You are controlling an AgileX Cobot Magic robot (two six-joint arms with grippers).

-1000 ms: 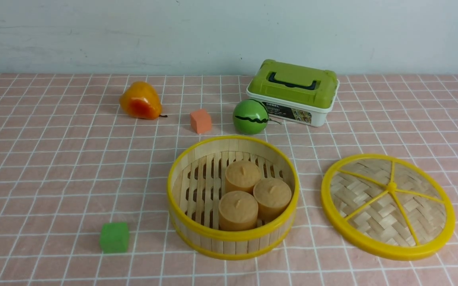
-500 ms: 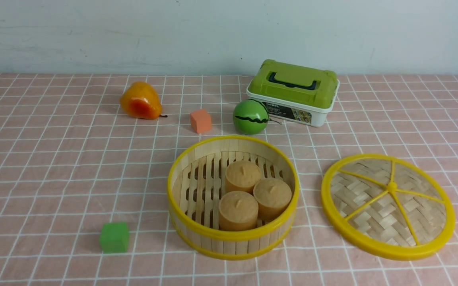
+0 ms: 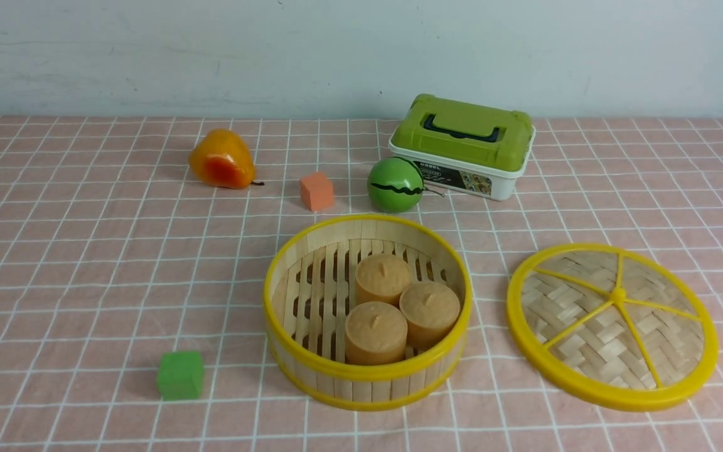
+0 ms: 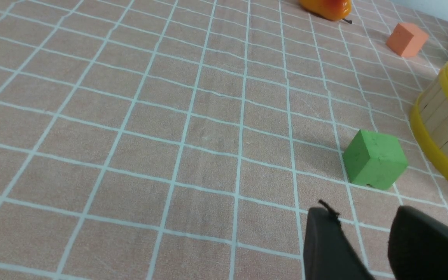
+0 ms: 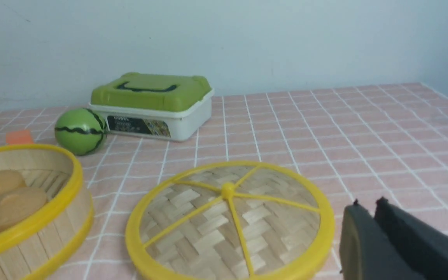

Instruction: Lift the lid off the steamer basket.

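The steamer basket (image 3: 368, 376) stands uncovered at the table's front middle, with three tan round buns (image 3: 399, 304) inside. It also shows in the right wrist view (image 5: 53, 217) and the left wrist view (image 4: 447, 124). The lid (image 3: 612, 326) lies flat on the cloth to the basket's right, also in the right wrist view (image 5: 230, 221). Neither gripper shows in the front view. My left gripper (image 4: 360, 217) is open and empty, hovering near a green cube. My right gripper (image 5: 368, 204) is shut and empty, well above the table in front of the lid.
A green cube (image 3: 180, 375) sits front left of the basket, also in the left wrist view (image 4: 375, 159). Behind the basket are an orange cube (image 3: 317, 191), a toy watermelon (image 3: 395, 184), a toy pear (image 3: 221, 159) and a white box with a green lid (image 3: 462, 145).
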